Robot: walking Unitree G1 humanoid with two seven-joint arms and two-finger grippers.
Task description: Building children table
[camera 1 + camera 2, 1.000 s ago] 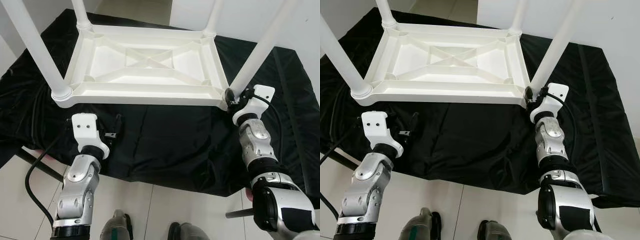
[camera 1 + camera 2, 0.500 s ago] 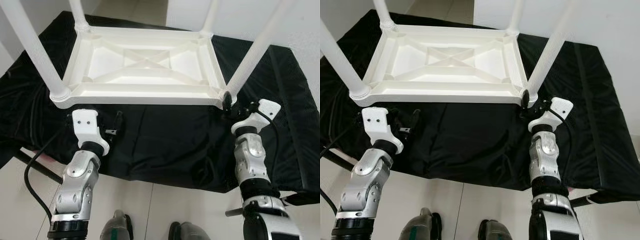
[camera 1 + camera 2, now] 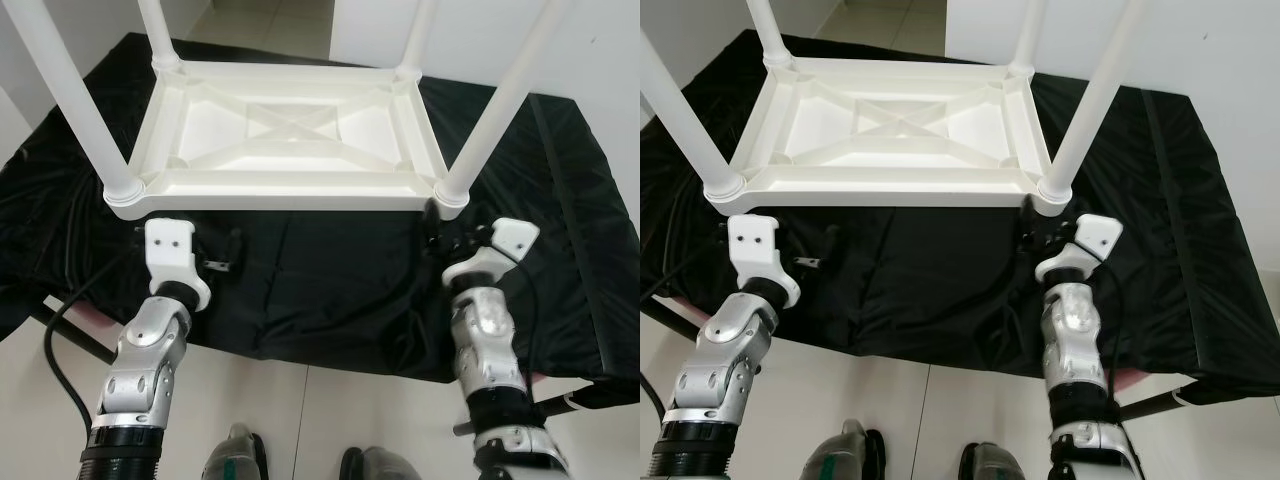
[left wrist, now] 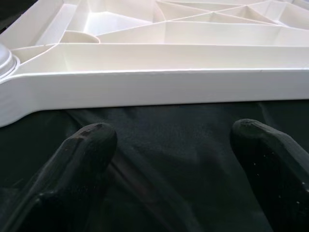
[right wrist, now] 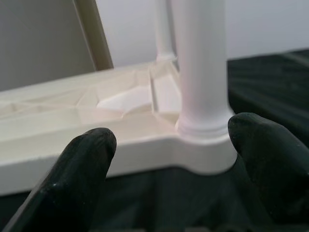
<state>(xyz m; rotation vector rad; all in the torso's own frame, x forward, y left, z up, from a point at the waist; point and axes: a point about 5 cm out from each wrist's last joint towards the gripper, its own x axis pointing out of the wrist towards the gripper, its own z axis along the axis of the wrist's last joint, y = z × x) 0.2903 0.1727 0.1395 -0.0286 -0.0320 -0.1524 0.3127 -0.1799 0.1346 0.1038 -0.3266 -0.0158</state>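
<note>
White plastic children's table (image 3: 290,135) upside down on black cloth-covered surface (image 3: 340,280), ribbed underside up, four round white legs pointing up. Near-left leg (image 3: 75,95) and near-right leg (image 3: 490,110) seated in their corner sockets; two far legs at the far corners.

Left gripper (image 4: 169,159) on the cloth just in front of table's near long edge, near the near-left corner. Fingers (image 4: 89,145) apart, holding nothing, not touching the rim.

Right gripper (image 5: 166,154) just in front of the near-right corner, aimed at the base of the near-right leg. Fingers (image 5: 87,159) apart, nothing between them; leg socket close ahead, contact not visible.

Pale tiled floor (image 3: 330,420) below the cloth's near edge. Black cable (image 3: 55,350) loops beside left arm.
</note>
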